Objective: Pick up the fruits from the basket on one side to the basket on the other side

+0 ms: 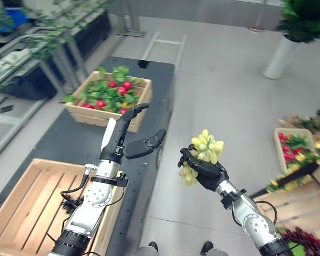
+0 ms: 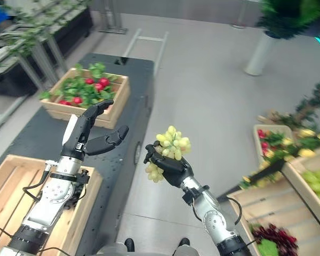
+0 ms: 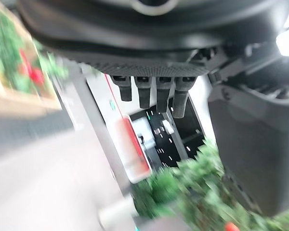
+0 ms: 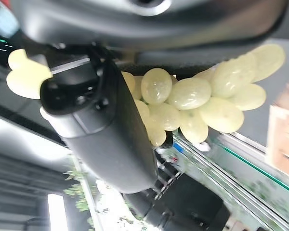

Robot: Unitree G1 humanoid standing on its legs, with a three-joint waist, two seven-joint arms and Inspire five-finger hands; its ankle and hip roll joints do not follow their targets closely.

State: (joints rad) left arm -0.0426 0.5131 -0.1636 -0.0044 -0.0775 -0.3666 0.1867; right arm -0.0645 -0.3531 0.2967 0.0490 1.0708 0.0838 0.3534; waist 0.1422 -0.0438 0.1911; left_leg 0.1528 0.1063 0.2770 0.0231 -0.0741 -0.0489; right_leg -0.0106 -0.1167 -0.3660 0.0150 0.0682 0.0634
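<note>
My right hand (image 1: pixel 207 172) is shut on a bunch of green grapes (image 1: pixel 205 146) and holds it in the air over the grey floor, between the dark table and the crates on the right. In the right wrist view the grapes (image 4: pixel 197 98) bulge out past the curled fingers (image 4: pixel 106 125). My left hand (image 1: pixel 129 136) is open over the dark table (image 1: pixel 69 141), fingers straight, thumb pointing toward the grapes. A wooden crate (image 1: pixel 26 205) with a dark bunch in it lies under my left forearm. A second crate (image 1: pixel 109 96) with green leaves and red fruit stands farther back on the table.
On the right stand wooden crates (image 2: pixel 288 181) with red, yellow and green fruit and leaves. A white planter with a green plant (image 1: pixel 285 50) is at the back right. Metal racks with foliage (image 1: pixel 37 48) line the left. A person's shoes (image 1: pixel 205 247) show at the bottom.
</note>
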